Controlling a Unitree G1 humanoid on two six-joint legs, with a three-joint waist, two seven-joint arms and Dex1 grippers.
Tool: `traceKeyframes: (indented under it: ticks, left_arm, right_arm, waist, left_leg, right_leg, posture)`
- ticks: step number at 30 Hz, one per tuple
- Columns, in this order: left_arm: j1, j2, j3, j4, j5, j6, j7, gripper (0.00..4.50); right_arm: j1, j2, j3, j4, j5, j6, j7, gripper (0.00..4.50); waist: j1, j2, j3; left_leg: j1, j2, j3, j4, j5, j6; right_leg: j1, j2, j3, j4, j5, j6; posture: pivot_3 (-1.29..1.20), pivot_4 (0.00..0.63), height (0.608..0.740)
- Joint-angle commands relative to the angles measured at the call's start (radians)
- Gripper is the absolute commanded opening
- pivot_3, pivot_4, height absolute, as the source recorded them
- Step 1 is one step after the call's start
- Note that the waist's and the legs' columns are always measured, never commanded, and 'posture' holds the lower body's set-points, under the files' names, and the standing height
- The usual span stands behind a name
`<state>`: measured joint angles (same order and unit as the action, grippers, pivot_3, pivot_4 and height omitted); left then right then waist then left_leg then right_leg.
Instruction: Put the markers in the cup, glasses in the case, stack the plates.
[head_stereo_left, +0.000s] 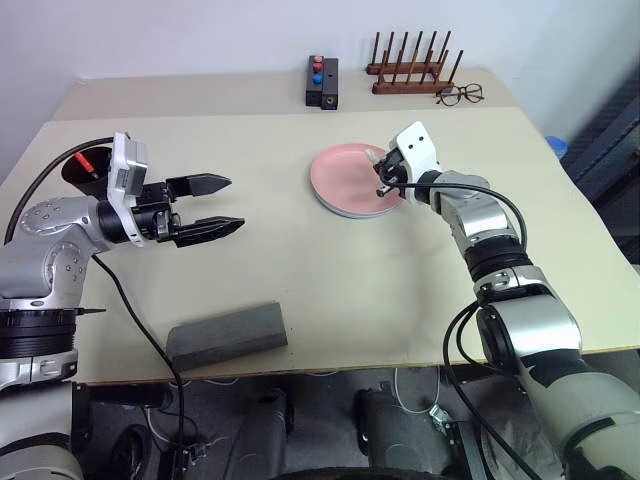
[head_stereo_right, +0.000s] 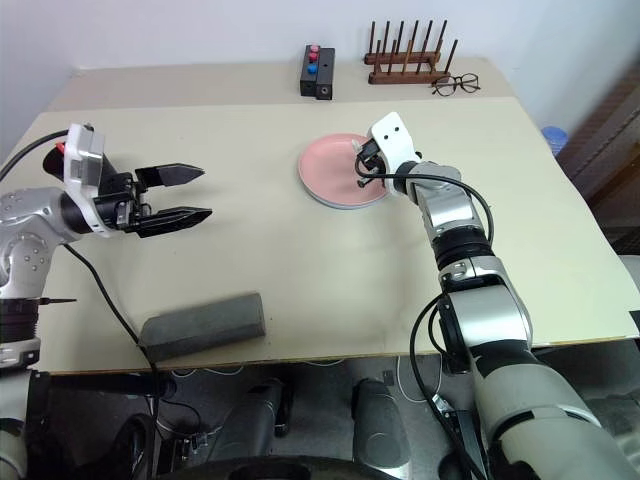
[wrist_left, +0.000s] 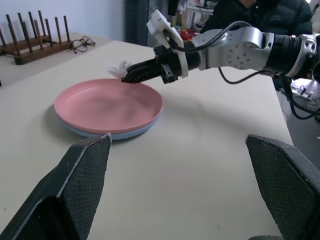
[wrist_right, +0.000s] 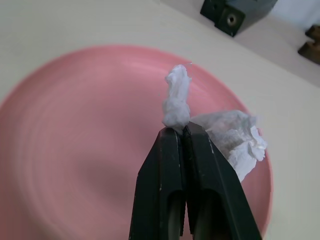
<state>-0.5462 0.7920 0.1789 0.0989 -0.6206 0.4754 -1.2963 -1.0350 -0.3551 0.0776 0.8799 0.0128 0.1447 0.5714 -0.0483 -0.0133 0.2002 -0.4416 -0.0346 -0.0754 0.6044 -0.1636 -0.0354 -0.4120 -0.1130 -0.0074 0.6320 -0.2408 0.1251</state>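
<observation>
The salmon pink plate (head_stereo_left: 340, 178) lies stacked on the light blue plate (wrist_left: 100, 134) at the table's middle back. My right gripper (head_stereo_left: 383, 186) hangs just over the pink plate's right rim, shut on a crumpled white tissue (wrist_right: 177, 100) pinched at its tips. At the left my left gripper (head_stereo_left: 218, 206) stands open and level, pointing toward the plates, with nothing between its fingers. The grey case (head_stereo_left: 227, 335) lies shut near the front edge. Behind the left wrist sits the black cup (head_stereo_left: 82, 168), partly hidden, with a red tip showing in it. The glasses lie beside the peg rack.
Along the back edge stand a black box with red and blue buttons (head_stereo_left: 322, 82) and a wooden peg rack (head_stereo_left: 412, 68), with thin wire-framed eyeglasses (head_stereo_left: 460, 94) beside it. A person in a dark jacket (wrist_left: 250, 15) sits beyond the table's right side.
</observation>
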Motion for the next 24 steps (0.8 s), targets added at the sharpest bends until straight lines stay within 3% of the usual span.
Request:
traceKeyframes:
  ticks: [1, 4, 7, 14, 20, 24]
  left_arm:
    - [0.006, 0.010, 0.025, -0.018, -0.010, -0.004, 0.003, 4.50]
    - [0.009, 0.009, 0.028, -0.025, -0.013, -0.001, 0.009, 4.50]
    - [0.019, 0.019, 0.039, -0.036, -0.020, 0.007, 0.014, 4.50]
    - [0.039, 0.023, 0.050, -0.048, -0.023, 0.015, 0.018, 4.50]
    - [0.020, 0.003, 0.038, -0.017, -0.013, -0.005, 0.013, 4.50]
    - [0.006, 0.000, 0.035, -0.003, -0.007, -0.015, 0.011, 4.50]
  right_arm:
    - [-0.080, 0.049, -0.035, 0.087, 0.009, -0.039, -0.046, 0.03]
    - [-0.103, 0.070, -0.044, 0.159, 0.007, -0.058, -0.047, 0.03]
    - [-0.111, 0.070, -0.054, 0.171, 0.014, -0.065, -0.015, 0.77]
    - [-0.114, 0.065, -0.065, 0.187, 0.011, -0.073, -0.005, 4.27]
    - [-0.120, 0.071, -0.098, 0.128, 0.039, -0.098, 0.002, 4.40]
    - [-0.033, 0.028, -0.149, -0.070, 0.120, -0.048, 0.092, 4.40]
  waist:
    - [-0.006, 0.000, 0.000]
    - [-0.011, 0.000, 0.000]
    - [-0.008, 0.000, 0.000]
    - [-0.012, 0.000, 0.000]
    - [-0.017, 0.000, 0.000]
    - [-0.014, 0.000, 0.000]
  left_leg:
    - [0.000, 0.000, 0.000, 0.000, 0.000, 0.000]
    - [0.001, 0.000, 0.000, -0.002, 0.001, -0.001]
    - [0.001, 0.000, -0.001, -0.004, 0.001, -0.002]
    - [0.001, 0.000, -0.001, -0.006, 0.002, -0.003]
    - [0.002, 0.000, -0.001, -0.006, 0.002, -0.003]
    - [0.002, 0.000, -0.001, -0.006, 0.002, -0.003]
  right_leg:
    - [0.000, 0.000, 0.000, 0.000, 0.000, 0.000]
    - [0.000, 0.000, 0.000, 0.000, 0.000, 0.000]
    - [-0.001, 0.000, 0.000, 0.000, 0.000, 0.000]
    - [-0.001, 0.000, 0.000, 0.000, 0.000, 0.000]
    - [-0.001, 0.000, 0.000, 0.001, 0.000, 0.000]
    - [-0.001, 0.000, 0.000, 0.001, 0.000, 0.000]
  posture:
    - [0.00, 0.150, 0.740]
    - [0.00, 0.150, 0.740]
    - [0.00, 0.150, 0.740]
    - [0.00, 0.150, 0.740]
    - [0.00, 0.150, 0.740]
    - [0.00, 0.150, 0.740]
